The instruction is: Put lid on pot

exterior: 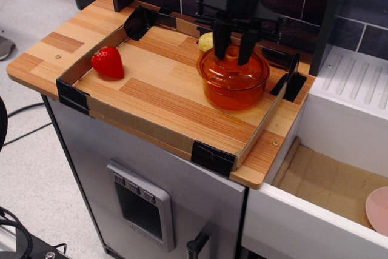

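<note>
Single view, observation.image, items listed relative to the pot.

Pot (235, 89): translucent orange, upright, standing inside the low-walled tray (79, 92) on the wooden desk (42, 53), toward the tray's far right part.

Lid (233, 67): orange dome, directly over the pot's mouth and about level with its rim. Whether it is fully seated I cannot tell, orange over orange blurs the edge.

My claw (234, 56): right above the pot, two dark fingers (247, 43) pointing down either side of the lid's centre. They appear closed around the knob, which is visible between them; I judge I am holding the lid.

Strawberry (108, 62): well apart, to the pot's left, near the tray's left wall.
Yellowish round item (206, 42): just behind the pot, partly hidden by my claw.

Step in hand, by my judgement: seating the lid. To do it well: keep the lid level and centred on the rim, lower until it rests all round, then part the fingers and lift straight up, without dragging the lid sideways.
</note>
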`<action>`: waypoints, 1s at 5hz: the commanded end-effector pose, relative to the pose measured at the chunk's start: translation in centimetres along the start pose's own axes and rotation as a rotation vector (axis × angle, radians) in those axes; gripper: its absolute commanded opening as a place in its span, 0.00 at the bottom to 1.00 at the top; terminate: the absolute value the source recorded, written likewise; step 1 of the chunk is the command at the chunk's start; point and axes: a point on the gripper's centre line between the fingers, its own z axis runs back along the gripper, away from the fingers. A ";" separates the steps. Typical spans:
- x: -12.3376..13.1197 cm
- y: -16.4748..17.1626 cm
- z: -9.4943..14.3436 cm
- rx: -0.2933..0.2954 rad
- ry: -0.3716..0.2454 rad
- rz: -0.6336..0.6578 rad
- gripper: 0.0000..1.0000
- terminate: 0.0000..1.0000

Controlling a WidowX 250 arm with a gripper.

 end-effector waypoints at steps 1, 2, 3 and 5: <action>1.2 -0.3 1.3 -0.020 -0.044 0.004 0.00 0.00; 1.1 0.0 1.5 -0.038 -0.027 -0.019 1.00 0.00; 1.1 0.7 2.4 -0.077 -0.017 -0.008 1.00 0.00; 0.7 2.2 5.3 -0.141 -0.041 -0.008 1.00 0.00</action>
